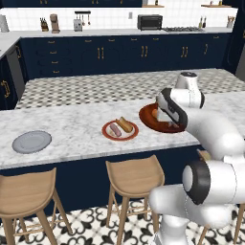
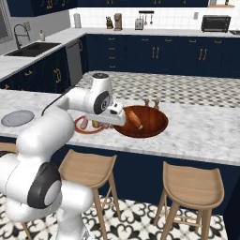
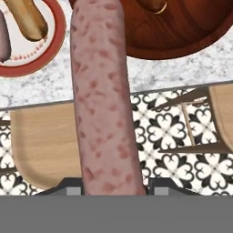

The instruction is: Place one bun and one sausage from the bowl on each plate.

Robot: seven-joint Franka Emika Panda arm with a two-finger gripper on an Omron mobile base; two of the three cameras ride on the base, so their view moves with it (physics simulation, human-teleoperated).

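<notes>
- Left base view: you see the reddish-brown bowl (image 1: 149, 119) on the marble desk (image 1: 72, 131), partly behind the arm. Just left of it the red-rimmed plate (image 1: 120, 130) carries a bun and a sausage; the grey plate (image 1: 31, 141) lies bare, well apart at the left.
- Right base view: your arm reaches over the bowl's (image 2: 145, 123) near left edge; a bun (image 2: 135, 117) lies inside.
- Hand view: your pincer (image 3: 113, 187) is clamped on a speckled pink sausage (image 3: 103, 95), held over the desk edge between plate and bowl, with stools (image 3: 43, 145) below.
</notes>
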